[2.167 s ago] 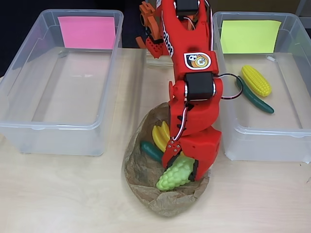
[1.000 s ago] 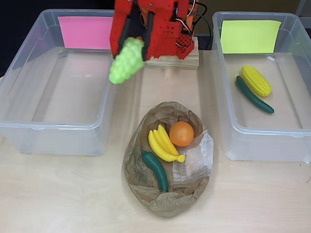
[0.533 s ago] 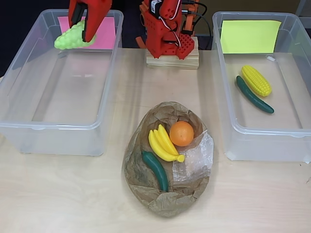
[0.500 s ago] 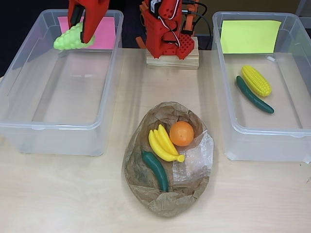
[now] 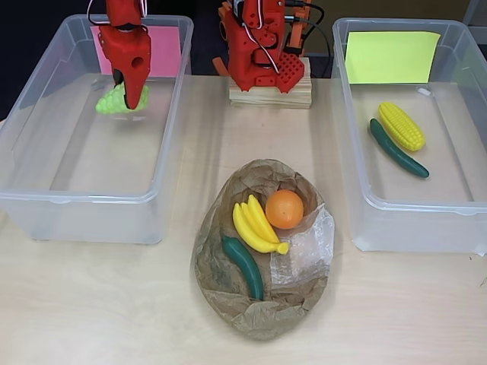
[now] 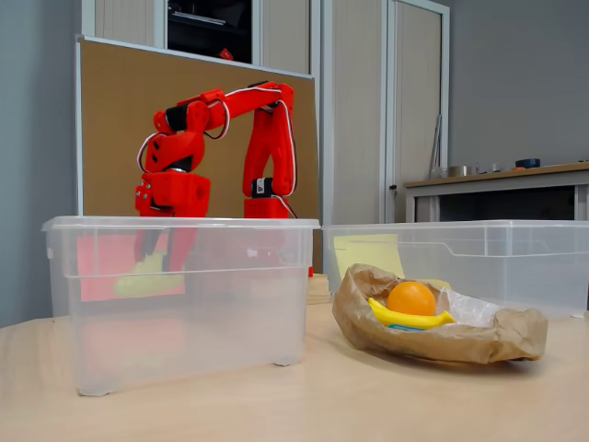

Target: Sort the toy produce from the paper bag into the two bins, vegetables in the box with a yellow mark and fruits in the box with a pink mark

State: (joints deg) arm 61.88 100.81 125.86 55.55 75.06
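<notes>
Red plastic, the pincer [image 5: 128, 95] hangs inside the pink-marked bin [image 5: 46, 199] clenched on the green grapes [image 5: 114, 101], which jut out to its left in the overhead view, clear of the floor. They look light, stiff and bumpy, so a grip across the bunch's thick middle should hold without slipping. Well off to the pincer's lower right, the bag [image 5: 228, 293] holds bananas [image 5: 255, 226], an orange [image 5: 284, 209] and a green vegetable [image 5: 243, 267].
</notes>
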